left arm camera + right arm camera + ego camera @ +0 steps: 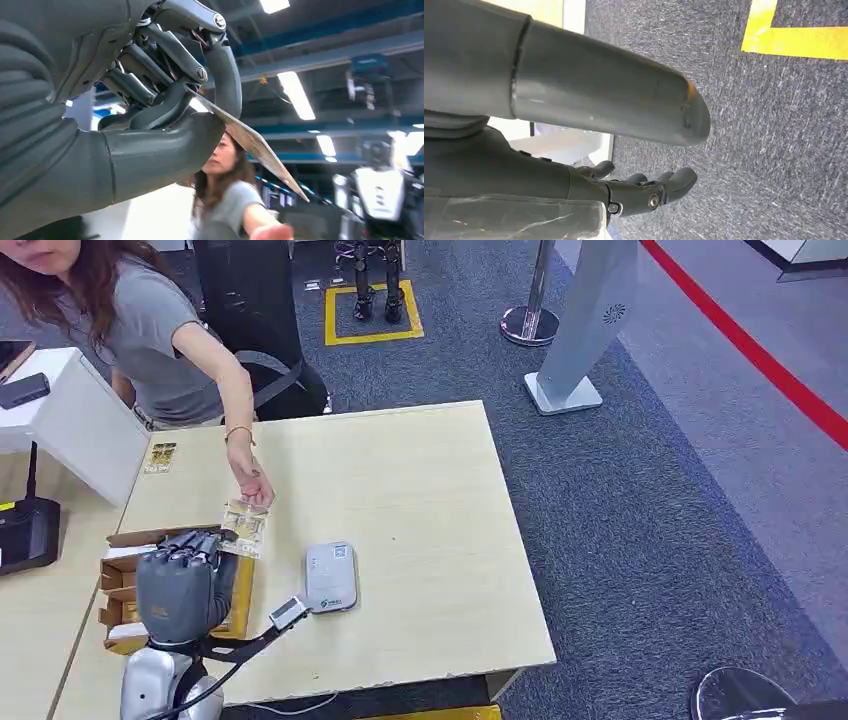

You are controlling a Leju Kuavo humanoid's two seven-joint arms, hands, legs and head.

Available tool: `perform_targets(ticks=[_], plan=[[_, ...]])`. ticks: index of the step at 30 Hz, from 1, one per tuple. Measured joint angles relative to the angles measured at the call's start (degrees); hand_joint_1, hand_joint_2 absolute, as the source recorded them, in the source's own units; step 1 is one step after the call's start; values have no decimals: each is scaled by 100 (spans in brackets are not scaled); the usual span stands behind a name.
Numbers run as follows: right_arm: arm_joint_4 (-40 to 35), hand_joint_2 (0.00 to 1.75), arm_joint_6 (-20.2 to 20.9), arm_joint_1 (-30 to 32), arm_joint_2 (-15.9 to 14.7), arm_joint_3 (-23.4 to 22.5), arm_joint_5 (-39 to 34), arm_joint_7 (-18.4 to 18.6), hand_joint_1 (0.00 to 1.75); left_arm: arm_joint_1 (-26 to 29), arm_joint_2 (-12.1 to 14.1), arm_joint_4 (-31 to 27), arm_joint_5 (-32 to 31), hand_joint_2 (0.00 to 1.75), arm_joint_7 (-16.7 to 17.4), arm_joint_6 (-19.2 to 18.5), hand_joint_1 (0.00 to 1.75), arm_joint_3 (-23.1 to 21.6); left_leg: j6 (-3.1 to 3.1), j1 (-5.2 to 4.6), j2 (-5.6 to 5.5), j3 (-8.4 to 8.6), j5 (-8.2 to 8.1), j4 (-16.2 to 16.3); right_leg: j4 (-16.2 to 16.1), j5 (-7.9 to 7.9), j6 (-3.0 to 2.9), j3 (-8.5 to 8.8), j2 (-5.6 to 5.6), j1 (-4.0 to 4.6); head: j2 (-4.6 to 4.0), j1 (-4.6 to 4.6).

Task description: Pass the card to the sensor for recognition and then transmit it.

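The robot's left hand (pixel 180 585) pinches a thin, light, stiff card (pixel 245 529) by one edge; a person's hand (pixel 255 490) takes the far edge. The card reader (pixel 331 576) lies just beside.

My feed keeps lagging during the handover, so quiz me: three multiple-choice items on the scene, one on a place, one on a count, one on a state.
1. Where is the grey sensor?
A. on the table, to the right of the left hand
B. on the carpet
C. inside the cardboard box

2. How many people are at the table?
A. none
B. one
C. three

3. What is the left hand doing?
A. hanging empty
B. pressing the sensor
C. holding the card

Key: 1 A, it lies flat on the tabletop; 2 B, one person reaches in; 3 C, the fingers pinch the card.
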Motion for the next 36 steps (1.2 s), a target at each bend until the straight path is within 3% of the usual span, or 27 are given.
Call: perform_targets(ticks=[8,16,23,27,32,33,34,36], plan=[[0,0,0,0,0,0,-46,9,0,44,30,-260,114,175,144,0,175,428,0,0,0,0,0,0,0,0,0,1,0,0,0,0],[2,0,0,2,13,0,-70,17,0,43,24,-293,520,175,-319,0,175,1188,0,0,0,1,0,0,0,0,0,0,0,0,0,0],[0,0,0,1,13,0,-70,18,0,43,24,-293,531,175,-335,0,175,1215,0,0,0,1,0,0,0,0,0,0,0,0,0,0],[2,0,0,0,42,0,-72,17,0,41,-39,-293,584,175,-503,0,175,1515,0,-1,0,1,0,0,0,0,0,0,0,0,0,0],[2,0,-2,-1,57,0,-90,11,0,14,-90,-290,708,175,-573,0,175,1571,0,-1,0,1,0,0,0,0,0,0,1,0,-2,0],[2,0,-2,-1,57,0,-90,11,0,11,-92,-290,719,175,-575,0,58,1578,0,-1,0,1,0,0,0,0,0,0,1,0,0,0],[2,0,-2,-1,57,0,-90,11,0,7,-98,-290,730,175,-588,0,0,1587,0,-1,0,1,0,0,0,0,0,0,1,0,-2,0],[2,0,-2,-1,59,0,-90,11,0,-5,-118,-286,756,175,-617,0,0,1621,0,-1,0,1,0,0,0,0,0,-1,1,0,0,0]])
